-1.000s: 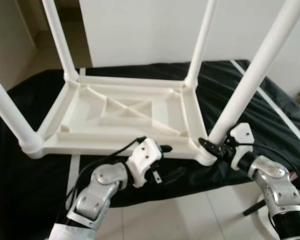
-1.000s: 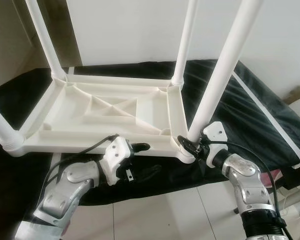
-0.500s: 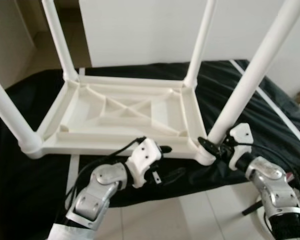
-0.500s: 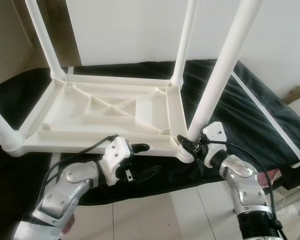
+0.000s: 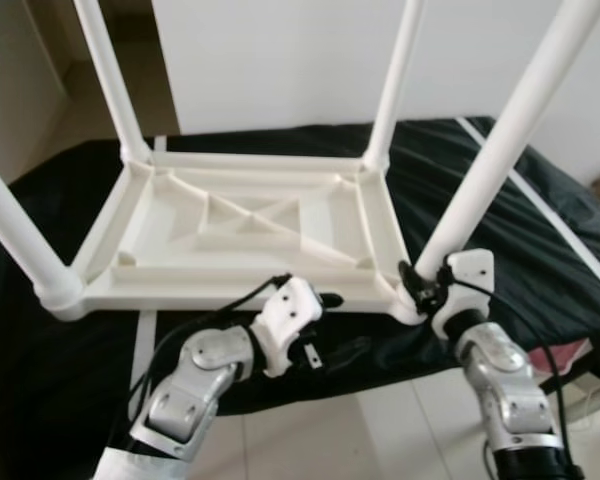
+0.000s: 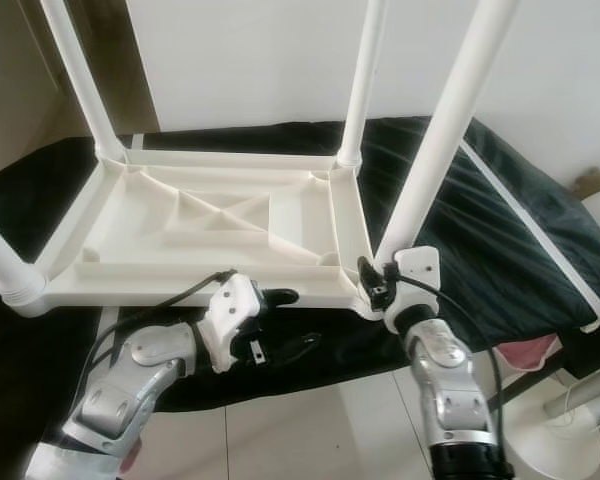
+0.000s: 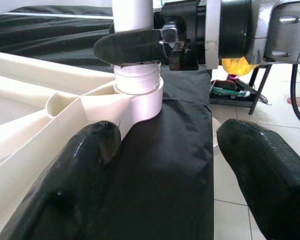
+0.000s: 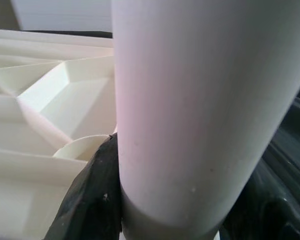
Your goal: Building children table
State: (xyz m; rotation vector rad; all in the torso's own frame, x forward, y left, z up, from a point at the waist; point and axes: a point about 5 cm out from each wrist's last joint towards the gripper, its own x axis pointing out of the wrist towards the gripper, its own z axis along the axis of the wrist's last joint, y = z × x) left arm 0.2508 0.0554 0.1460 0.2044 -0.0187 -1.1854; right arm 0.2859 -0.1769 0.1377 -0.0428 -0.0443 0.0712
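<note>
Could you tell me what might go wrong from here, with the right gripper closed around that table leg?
The right gripper clamps the near right leg just above its socket; a sideways pull could tilt the leg or drag the upside-down table top across the black cloth. The left gripper hangs open at the table's near edge without holding it, so nothing steadies the top.

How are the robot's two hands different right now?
The right gripper is clamped around the near right table leg at its base, while the left gripper holds nothing. The right gripper's fingers are closed on the leg; the left gripper's fingers are spread open, at the upturned tabletop's front edge. Both have black fingers on silver arms.
</note>
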